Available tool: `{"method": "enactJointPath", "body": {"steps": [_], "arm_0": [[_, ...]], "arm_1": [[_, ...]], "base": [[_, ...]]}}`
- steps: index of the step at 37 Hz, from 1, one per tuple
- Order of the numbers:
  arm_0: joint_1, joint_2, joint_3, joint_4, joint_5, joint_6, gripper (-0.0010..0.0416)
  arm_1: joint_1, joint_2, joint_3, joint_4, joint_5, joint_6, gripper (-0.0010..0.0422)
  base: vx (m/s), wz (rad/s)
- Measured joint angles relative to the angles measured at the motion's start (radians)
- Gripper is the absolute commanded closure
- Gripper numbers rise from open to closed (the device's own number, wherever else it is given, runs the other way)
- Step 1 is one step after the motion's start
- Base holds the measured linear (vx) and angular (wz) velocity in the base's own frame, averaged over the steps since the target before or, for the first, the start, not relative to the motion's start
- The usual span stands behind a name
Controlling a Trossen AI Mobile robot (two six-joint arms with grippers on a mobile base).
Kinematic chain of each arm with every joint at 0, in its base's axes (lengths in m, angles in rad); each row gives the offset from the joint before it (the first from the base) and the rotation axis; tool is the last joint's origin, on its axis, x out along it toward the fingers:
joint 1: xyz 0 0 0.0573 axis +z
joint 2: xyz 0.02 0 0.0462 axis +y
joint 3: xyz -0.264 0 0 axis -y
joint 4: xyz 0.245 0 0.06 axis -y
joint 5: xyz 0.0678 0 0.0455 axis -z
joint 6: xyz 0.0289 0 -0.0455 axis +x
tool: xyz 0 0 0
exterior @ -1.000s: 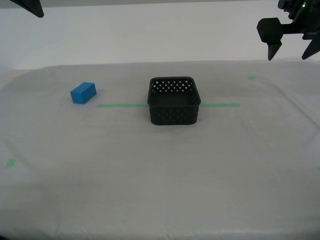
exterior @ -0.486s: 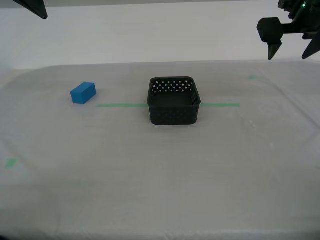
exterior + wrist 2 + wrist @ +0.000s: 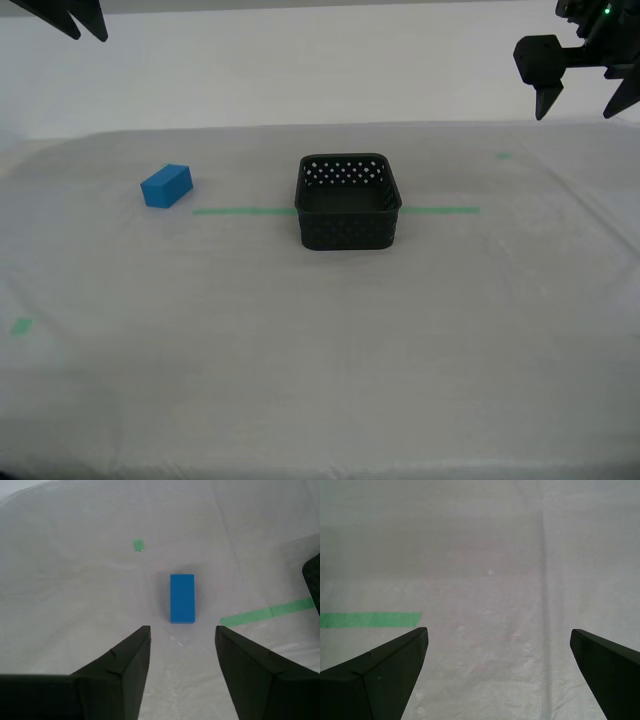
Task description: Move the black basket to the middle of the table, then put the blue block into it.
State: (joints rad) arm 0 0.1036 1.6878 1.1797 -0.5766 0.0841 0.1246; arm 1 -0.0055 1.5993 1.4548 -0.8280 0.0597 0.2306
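The black basket (image 3: 347, 201) stands upright and empty in the middle of the table (image 3: 320, 340), on the green tape line (image 3: 240, 211). The blue block (image 3: 166, 186) lies on the table at the exterior view's left, apart from the basket. My second gripper (image 3: 85, 30) hangs high above the far left; only its fingertips show there. In the second wrist view it (image 3: 181, 630) is open and empty, with the block (image 3: 182, 598) on the sheeting below, just ahead of the jaws. My first gripper (image 3: 577, 112) is open and empty, high at the far right.
Small green tape marks lie at the table's left front (image 3: 20, 326) and back right (image 3: 504, 155). The first wrist view shows bare sheeting between the wide-open jaws and the end of the green line (image 3: 370, 619) just above the left-hand jaw's tip. A basket corner (image 3: 314, 580) shows in the second wrist view.
My second gripper's fingertips have shifted a little toward the exterior view's right and lower. The basket, the block and my first gripper have not moved.
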Motion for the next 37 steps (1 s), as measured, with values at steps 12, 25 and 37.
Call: {"method": "enactJointPath", "body": {"steps": [12,25,37], "arm_0": [[0.000,0.000,0.000,0.000,0.000,0.000,0.0007],[0.001,0.000,0.000,0.000,0.000,0.000,0.0007],[0.001,0.000,0.000,0.000,0.000,0.000,0.0007]], "arm_1": [[0.000,0.000,0.000,-0.017,0.000,0.000,0.0099],[-0.001,0.000,0.000,-0.035,0.000,0.000,0.0008],[-0.001,0.000,0.000,-0.034,0.052,-0.026,0.0014]], "base": [[0.000,0.000],[0.000,0.000],[0.000,0.000]]}}
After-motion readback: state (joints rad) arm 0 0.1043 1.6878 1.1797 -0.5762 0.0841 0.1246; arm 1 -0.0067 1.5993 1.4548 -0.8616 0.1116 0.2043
